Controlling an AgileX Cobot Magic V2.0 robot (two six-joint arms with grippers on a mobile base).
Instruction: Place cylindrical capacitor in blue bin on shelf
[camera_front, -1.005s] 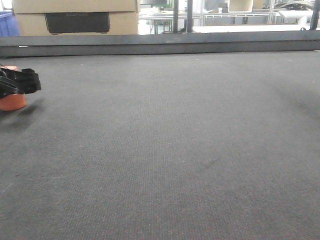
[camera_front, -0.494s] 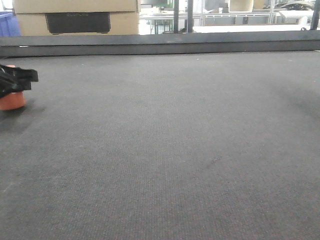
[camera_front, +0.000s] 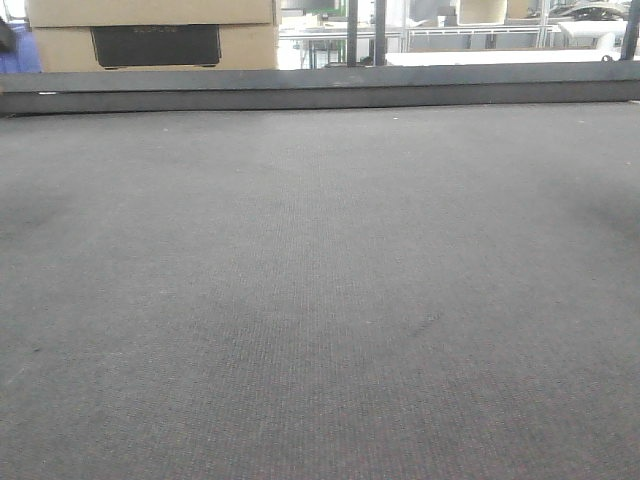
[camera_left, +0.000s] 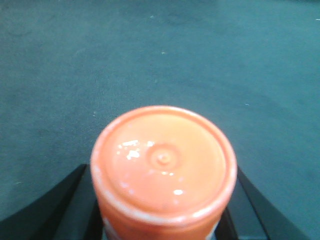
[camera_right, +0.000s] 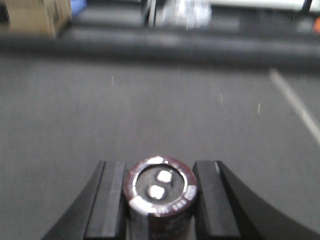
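Front view, surface: the grey mat (camera_front: 320, 300) fills the frame. No gripper and no capacitor show here.
Front view, far edge: a dark rail (camera_front: 320, 88) has a cardboard box (camera_front: 150, 35) behind it. A blue object (camera_front: 25, 55) sits at the left margin, with too little showing to call it the bin. No shelf is seen.
Left wrist: the left gripper (camera_left: 161, 172) hugs the orange cylinder (camera_left: 162, 160), whose end face points at the lens. This is not the task's part.
Right wrist, grip: the right gripper (camera_right: 160, 172) has its fingers (camera_right: 107, 200) pressed on both flanks of the cylindrical capacitor (camera_right: 160, 187).
Right wrist, axis: the terminals face the camera, so the long axis runs along the fingers.
Judgement: the right arm already carries the part, so the next move is transport. The bearing to the bin cannot be told from these views.
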